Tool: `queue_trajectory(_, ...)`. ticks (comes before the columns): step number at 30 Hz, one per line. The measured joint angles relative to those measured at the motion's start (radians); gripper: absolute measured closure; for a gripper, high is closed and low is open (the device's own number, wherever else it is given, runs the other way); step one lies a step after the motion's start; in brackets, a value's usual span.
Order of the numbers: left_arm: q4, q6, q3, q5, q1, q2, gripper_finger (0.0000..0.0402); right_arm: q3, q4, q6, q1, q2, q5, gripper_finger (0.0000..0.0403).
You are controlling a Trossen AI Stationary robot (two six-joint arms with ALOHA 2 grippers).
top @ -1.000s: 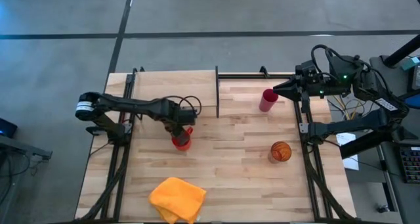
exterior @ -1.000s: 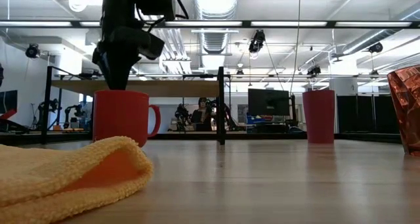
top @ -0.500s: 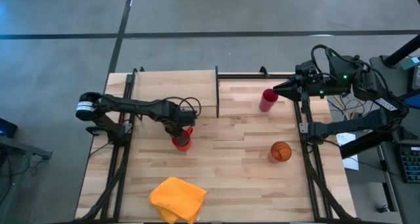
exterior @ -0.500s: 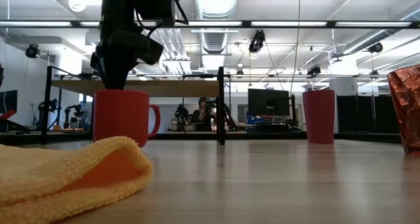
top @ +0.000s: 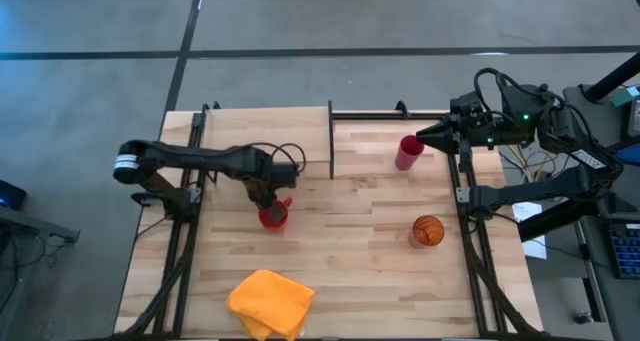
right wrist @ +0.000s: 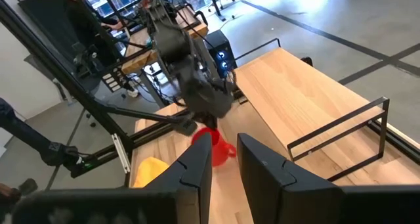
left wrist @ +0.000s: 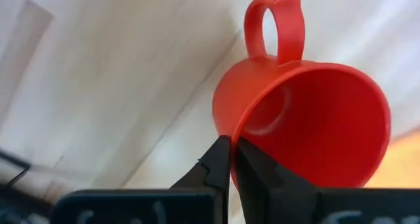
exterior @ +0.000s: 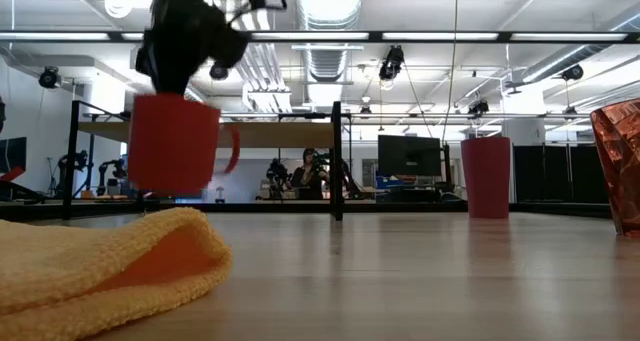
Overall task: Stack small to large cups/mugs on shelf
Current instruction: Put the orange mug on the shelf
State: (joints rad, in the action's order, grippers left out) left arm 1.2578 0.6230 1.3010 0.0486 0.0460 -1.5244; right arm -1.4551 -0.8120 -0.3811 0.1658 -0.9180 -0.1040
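The short red mug [top: 272,216] [exterior: 175,143] hangs from my left gripper [top: 265,197] [left wrist: 231,159], which is shut on it, over the table's left middle. The pink tumbler [top: 408,152] [exterior: 486,176] stands on its base on the tabletop at the far right. My right gripper [top: 422,136] [right wrist: 223,161] waits open beside it, touching nothing. The orange dark-striped cup [top: 428,231] [exterior: 618,166] stands on the right side, nearer me. The pale wooden shelf [top: 255,131] lies at the far left, its dark divider [top: 331,141] upright. My left gripper holds the red mug by its rim [left wrist: 230,133], on the side away from the handle [left wrist: 275,23]. One finger [left wrist: 254,173] is inside the cup and one [left wrist: 218,161] outside. The fingers come from above, pointing down. The mug is lifted clear of the table and slightly tilted [exterior: 175,143].
A yellow-orange cloth [top: 270,303] [exterior: 100,266] lies crumpled near the table's near edge. A black metal frame [top: 400,114] runs along the far edge and down both sides. Bare planks [top: 350,211] lie between the mug and the orange cup.
My left gripper has shut on the red mug, risen, and drifted a little toward the table's left. The red mug, which stood on the table, now hangs clear of it and has tipped slightly.
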Motion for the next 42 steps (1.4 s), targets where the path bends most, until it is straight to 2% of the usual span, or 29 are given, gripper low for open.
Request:
queue_trajectory(3,0.099,-0.001,0.102,-0.011,0.000,0.016,0.0401,0.000,0.000,0.000,0.000,0.000,0.000,0.0335)
queue_trajectory(8,0.320,-0.001,0.288,-0.116,0.001,0.031,0.0401,0.000,0.000,0.000,0.000,0.000,0.000,0.0335)
queue_trajectory(13,0.308,0.001,0.394,-0.236,0.032,0.098,0.0401,0.000,0.000,-0.002,0.000,-0.002,0.000,0.0335)
queue_trajectory(16,0.312,0.023,0.417,-0.337,0.085,0.144,0.0401,0.000,0.000,-0.004,0.000,-0.008,0.000,0.0335)
queue_trajectory(18,0.314,0.024,0.423,-0.365,0.135,0.170,0.0401,0.000,0.000,-0.004,0.000,-0.015,0.000,0.0335)
queue_trajectory(28,0.314,-0.065,0.400,-0.367,0.455,0.241,0.0402,0.000,0.000,-0.004,0.000,-0.060,0.000,0.0335)
queue_trajectory(33,0.313,-0.112,0.398,-0.290,0.613,0.229,0.0402,0.000,-0.001,-0.009,0.000,-0.071,0.000,0.0335)
queue_trajectory(37,0.313,-0.173,0.388,-0.262,0.684,0.211,0.0402,0.000,-0.001,-0.012,0.000,-0.072,0.000,0.0335)
queue_trajectory(42,0.313,-0.298,0.380,-0.255,0.714,0.188,0.0402,0.000,-0.001,-0.012,0.000,-0.071,0.000,0.0335)
